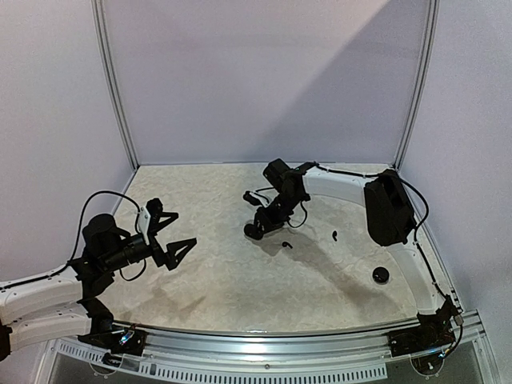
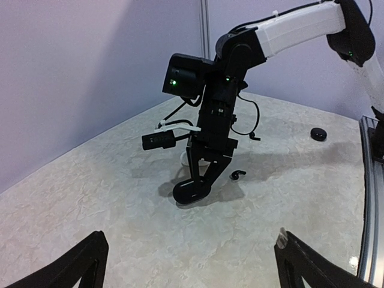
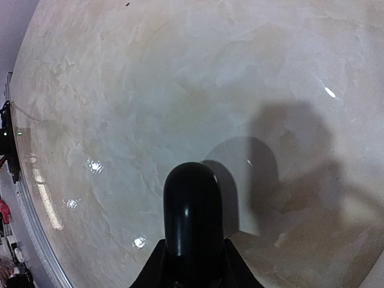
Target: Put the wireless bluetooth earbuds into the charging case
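Observation:
My right gripper is shut on a black rounded charging case, held low over the middle of the table. The case fills the right wrist view between the fingers and also shows in the left wrist view. One black earbud lies just right of the case and shows in the left wrist view too. Another black earbud lies farther right. My left gripper is open and empty, raised at the left and well apart from the case. White earbuds are not in view.
A small round black object lies at the near right and shows in the left wrist view. Something white sits partly hidden behind the right gripper's fingers. Purple walls enclose the back and sides.

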You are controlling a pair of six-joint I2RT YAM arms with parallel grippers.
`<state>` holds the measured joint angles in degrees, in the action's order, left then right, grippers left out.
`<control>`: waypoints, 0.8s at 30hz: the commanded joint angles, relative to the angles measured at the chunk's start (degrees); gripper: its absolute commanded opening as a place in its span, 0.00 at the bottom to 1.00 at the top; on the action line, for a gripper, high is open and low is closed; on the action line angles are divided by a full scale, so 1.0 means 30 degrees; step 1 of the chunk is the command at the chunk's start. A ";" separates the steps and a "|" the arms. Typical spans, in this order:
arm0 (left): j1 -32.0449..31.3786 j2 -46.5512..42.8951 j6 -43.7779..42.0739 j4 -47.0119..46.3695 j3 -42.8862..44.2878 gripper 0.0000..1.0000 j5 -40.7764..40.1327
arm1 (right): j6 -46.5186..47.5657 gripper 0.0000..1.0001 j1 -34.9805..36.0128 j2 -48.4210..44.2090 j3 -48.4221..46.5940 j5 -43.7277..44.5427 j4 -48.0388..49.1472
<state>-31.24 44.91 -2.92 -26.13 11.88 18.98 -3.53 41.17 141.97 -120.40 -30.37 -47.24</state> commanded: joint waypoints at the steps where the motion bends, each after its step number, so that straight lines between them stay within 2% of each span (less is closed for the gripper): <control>1: -0.0220 -0.0201 0.0192 -0.0343 -0.0327 0.99 -0.0087 | -0.0457 0.30 -0.0100 0.0280 -0.0519 0.0595 -0.0351; 6: -0.0220 -0.0254 0.0197 -0.0343 -0.0339 0.99 -0.0134 | -0.0464 0.50 -0.0098 0.0153 -0.0829 0.1220 -0.0557; 10: -0.0220 -0.0340 0.0168 -0.0234 -0.0298 0.99 -0.0089 | 0.0004 0.57 -0.0099 -0.0315 -0.1582 0.2348 -0.1046; 12: -0.0220 -0.0375 0.0129 -0.0211 -0.0326 0.99 -0.0040 | 0.0655 0.65 -0.0098 -0.0924 -0.1961 0.3400 -0.1389; 15: -0.0220 -0.0404 0.0091 -0.0248 -0.0378 0.99 0.0022 | 0.2384 0.68 -0.0099 -0.2764 -0.1787 0.5089 -0.2028; 17: -0.0220 -0.0435 0.0086 -0.0320 -0.0428 0.99 0.0086 | 0.3946 0.70 -0.0125 -0.4242 -0.0588 0.7437 -0.2528; 20: -0.0220 -0.0563 0.0015 -0.0425 -0.0480 0.99 0.0255 | 0.4469 0.73 -0.0551 -0.6748 0.2325 1.1326 -0.4043; 22: -0.0220 -0.0637 -0.0074 -0.0431 -0.0507 0.99 0.0297 | 0.3075 0.74 -0.1255 -0.7893 0.3898 1.2752 -0.5620; 24: -0.0220 -0.0692 -0.0176 -0.0522 -0.0587 0.99 0.0416 | 0.0252 0.75 -0.2062 -0.8964 0.6232 1.3602 -0.6503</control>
<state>-31.24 43.57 -2.94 -26.33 11.33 19.14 5.41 39.72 121.12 -111.55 -2.50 -56.95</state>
